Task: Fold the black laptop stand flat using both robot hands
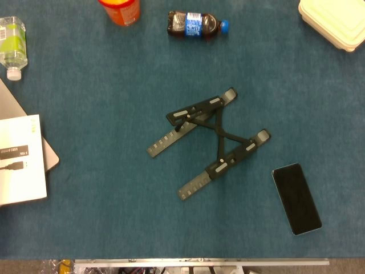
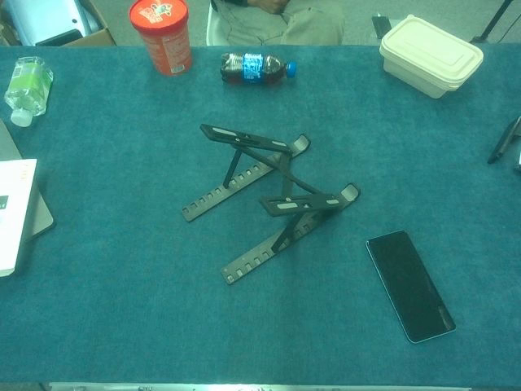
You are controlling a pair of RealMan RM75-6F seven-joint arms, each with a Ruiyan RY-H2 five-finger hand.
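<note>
Of the right hand (image 2: 506, 140) nothing shows in either view. Whether its fingers are apart or together cannot be told. The left hand shows in neither view.

The black laptop stand (image 1: 214, 140) sits untouched near the middle of the table (image 1: 102, 217), still set up. Its two notched base rails lie flat on the blue cloth, running from near-left to far-right. In the chest view its two upper arms (image 2: 273, 191) are propped above the rails, each ending in a small grey lip at the right. A crossed link joins the two halves.

A dark phone (image 1: 296, 198) lies screen-up to the near right of the stand, apart from it. On the far side, a cola bottle (image 1: 195, 25) with a blue cap lies on its side, and an orange canister (image 1: 120, 10) stands to its left. A cream lidded box (image 1: 335, 21) sits at the far right corner. At the far left lies a clear bottle with a green label (image 1: 11, 44). At the left edge, a white box (image 1: 20, 160) rests on a grey laptop (image 1: 51, 157). A seated person (image 2: 281, 20) is partly visible beyond the far edge.
</note>
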